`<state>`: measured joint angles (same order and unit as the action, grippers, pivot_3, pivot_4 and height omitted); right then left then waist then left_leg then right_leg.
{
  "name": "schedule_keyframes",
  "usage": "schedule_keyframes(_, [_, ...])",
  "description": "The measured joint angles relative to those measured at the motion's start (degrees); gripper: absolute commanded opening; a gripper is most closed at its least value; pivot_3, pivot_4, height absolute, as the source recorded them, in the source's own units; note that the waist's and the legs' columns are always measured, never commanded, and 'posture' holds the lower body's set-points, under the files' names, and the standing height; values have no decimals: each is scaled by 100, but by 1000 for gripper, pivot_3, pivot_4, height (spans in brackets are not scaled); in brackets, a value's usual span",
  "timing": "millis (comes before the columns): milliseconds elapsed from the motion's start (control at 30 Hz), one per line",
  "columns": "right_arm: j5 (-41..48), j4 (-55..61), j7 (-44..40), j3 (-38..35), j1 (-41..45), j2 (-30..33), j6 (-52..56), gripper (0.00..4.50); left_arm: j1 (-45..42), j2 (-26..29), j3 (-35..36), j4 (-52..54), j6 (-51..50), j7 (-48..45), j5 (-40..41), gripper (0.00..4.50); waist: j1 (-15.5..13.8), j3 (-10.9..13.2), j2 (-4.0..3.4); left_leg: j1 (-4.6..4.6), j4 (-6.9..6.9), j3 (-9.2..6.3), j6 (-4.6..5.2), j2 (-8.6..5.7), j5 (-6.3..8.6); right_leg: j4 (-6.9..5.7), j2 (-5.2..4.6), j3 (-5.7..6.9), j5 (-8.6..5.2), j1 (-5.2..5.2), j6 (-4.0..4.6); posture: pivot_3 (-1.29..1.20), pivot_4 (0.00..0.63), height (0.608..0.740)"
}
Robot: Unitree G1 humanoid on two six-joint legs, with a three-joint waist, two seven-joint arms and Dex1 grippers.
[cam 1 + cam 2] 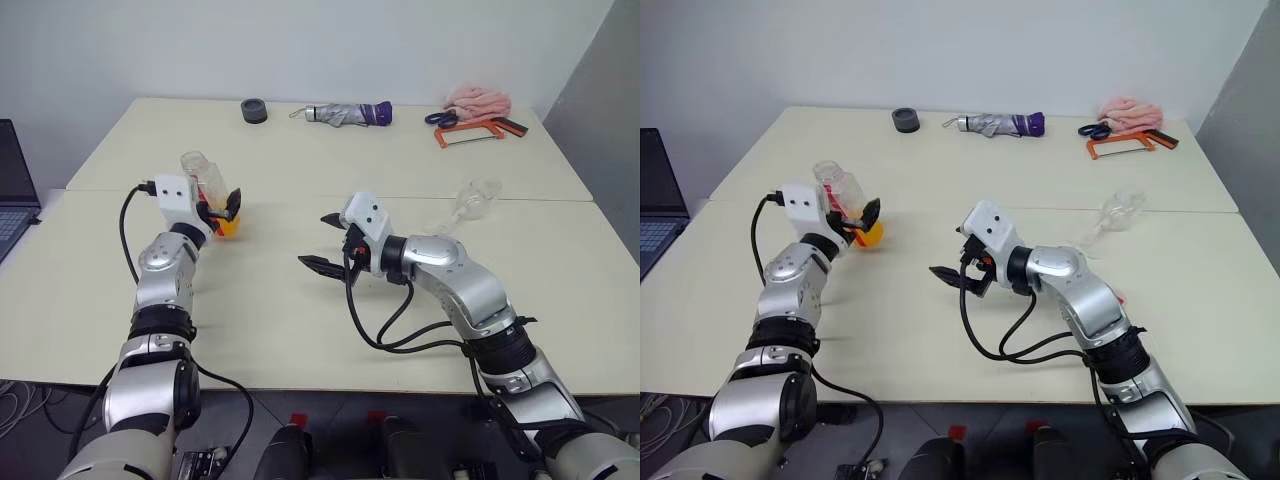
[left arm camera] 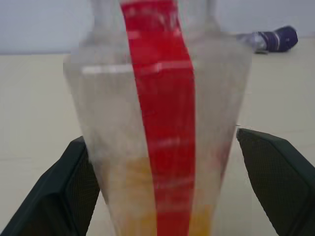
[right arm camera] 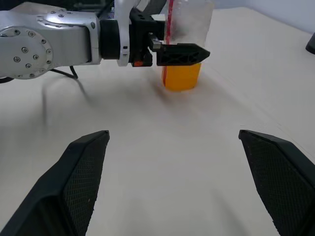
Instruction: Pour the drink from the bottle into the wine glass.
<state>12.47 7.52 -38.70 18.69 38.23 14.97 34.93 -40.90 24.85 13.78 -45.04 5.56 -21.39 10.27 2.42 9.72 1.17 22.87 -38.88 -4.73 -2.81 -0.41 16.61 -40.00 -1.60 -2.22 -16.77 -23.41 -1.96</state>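
**Meanwhile, bottle stood between parted fingers of the left hand**

Seen from the head camera, the left hand reached level over the pale worktop, its two black fingers spread to either side of the bottle. The bottle stood upright on the worktop with the drink low in its base, just beyond that hand's wrist. The right hand hovered well apart from the bottle, toward the middle of the worktop, its fingers wide apart and holding nothing. The wine glass lay or leaned beyond the right hand, out past its forearm; whether it stood upright could not be told. Far beyond both hands lay a dark roll, a folded umbrella, a pink cloth, scissors and an orange-handled saw.

From the left wrist, the bottle rose close between that hand's fingers, its red label strip facing the camera and the orange liquid at the bottom. A narrow gap showed at one finger; contact at the other could not be told.

From the right wrist, that hand's own fingers stood wide open over bare worktop. Ahead of them the left hand flanked the bottle, one black finger crossing in front of it just above the drink.
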Motion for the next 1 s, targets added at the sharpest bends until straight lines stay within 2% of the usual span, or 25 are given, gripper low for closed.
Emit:
schedule_keyframes(300, [2, 530, 32, -26, -628, 328, 229, 4500, 1139, -27, 16, 1207, -116, 614, -153, 4431, -12, 0, 0, -1, 4, 0, 5, 5, 3, 1, -3, -5, 0, -1, 0, 0, 150, 740])
schedule_keyframes(533, [242, 1269, 255, -572, -1304, 606, 748, 4500, 2610, 19, -87, 3171, -818, 343, -114, 4431, -57, 0, 0, -2, 5, -1, 16, 7, 9, 2, -11, -6, 0, 3, 0, 0, 150, 740])
schedule_keyframes(667, [739, 1662, 746, -1766, -1374, 502, 1354, 4500, 3409, 128, -332, 4357, -1124, -228, 24, 4431, -65, -1, -1, -10, 6, 0, 21, 7, 12, 3, -10, -5, 0, 15, 0, 0, 150, 740])
schedule_keyframes(833, [1178, 1470, 1545, -3049, -827, 443, 2543, 4500, 3546, 239, -615, 5123, -1528, -1038, 530, 4431, -67, -1, -1, -15, 7, 8, 22, 8, 12, 0, -1, -7, 0, 20, 0, 0, 150, 740])
schedule_keyframes(1000, [1245, -338, 2252, -4241, 449, 854, 4155, 4500, 2828, 682, -1032, 5353, -1892, -2197, 996, 4431, -70, 1, -6, -17, 10, 21, 28, -1, 8, 1, 11, -12, 1, 21, 1, 0, 150, 740])
